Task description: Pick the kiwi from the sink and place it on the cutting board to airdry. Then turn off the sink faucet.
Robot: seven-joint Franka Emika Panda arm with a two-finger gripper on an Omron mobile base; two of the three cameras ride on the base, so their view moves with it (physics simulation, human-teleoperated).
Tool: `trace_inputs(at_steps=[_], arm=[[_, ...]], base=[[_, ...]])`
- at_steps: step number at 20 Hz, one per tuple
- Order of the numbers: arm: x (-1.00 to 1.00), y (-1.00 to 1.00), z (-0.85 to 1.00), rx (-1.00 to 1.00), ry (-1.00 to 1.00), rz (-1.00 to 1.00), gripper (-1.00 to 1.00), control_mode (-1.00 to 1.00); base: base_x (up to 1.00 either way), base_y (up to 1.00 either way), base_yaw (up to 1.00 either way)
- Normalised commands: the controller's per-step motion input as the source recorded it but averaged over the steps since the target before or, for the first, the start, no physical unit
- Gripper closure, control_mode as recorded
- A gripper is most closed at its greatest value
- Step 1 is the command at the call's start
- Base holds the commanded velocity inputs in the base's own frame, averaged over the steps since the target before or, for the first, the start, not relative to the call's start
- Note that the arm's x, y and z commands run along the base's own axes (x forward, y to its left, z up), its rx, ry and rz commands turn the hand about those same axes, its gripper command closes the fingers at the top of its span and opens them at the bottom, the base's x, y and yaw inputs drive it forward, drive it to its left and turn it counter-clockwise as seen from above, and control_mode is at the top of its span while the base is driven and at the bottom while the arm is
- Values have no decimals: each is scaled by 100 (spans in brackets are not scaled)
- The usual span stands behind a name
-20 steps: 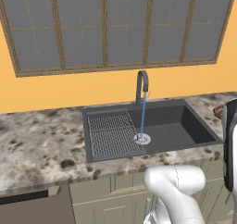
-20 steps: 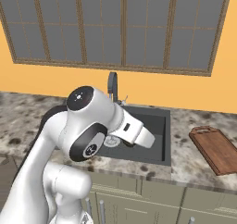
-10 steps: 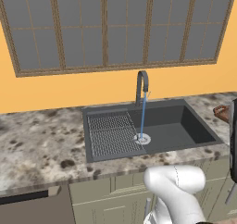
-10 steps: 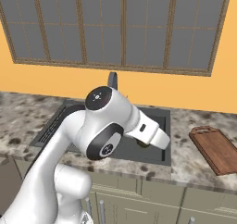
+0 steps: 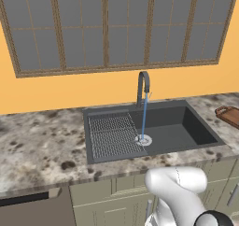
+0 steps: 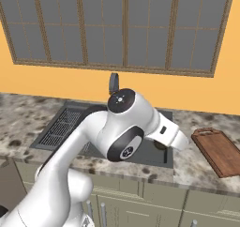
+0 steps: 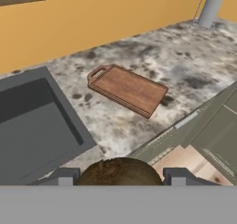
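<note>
Now the arm has swung from the sink [image 5: 154, 127] toward the cutting board [image 7: 128, 89]; the end effector [image 7: 121, 177], clamped on the kiwi [image 7: 120, 173], nears placement.

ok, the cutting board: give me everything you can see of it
The cutting board is a reddish-brown wooden rectangle with a darker raised rim, rounded corners and a small loop handle at one short end. It lies flat on the speckled stone counter to the right of the sink, apart from the basin edge. Nothing rests on it. The right base view shows it near the counter's front edge, handle end towards the wall.
</note>
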Motion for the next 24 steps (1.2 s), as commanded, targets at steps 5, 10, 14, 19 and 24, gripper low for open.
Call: trace_inputs(at_steps=[5,10,14,19,24], arm=[[17,-31,-9,0,3,0,100,-100],[20,-28,-14,0,5,0,100,-100],[18,-33,-17,0,5,0,100,-100],[13,-36,-17,0,2,0,100,-100],[14,-33,-14,1,0,0,100,-100]], base=[[0,0,0],[0,0,0],[0,0,0],[0,0,0],[0,0,0]])
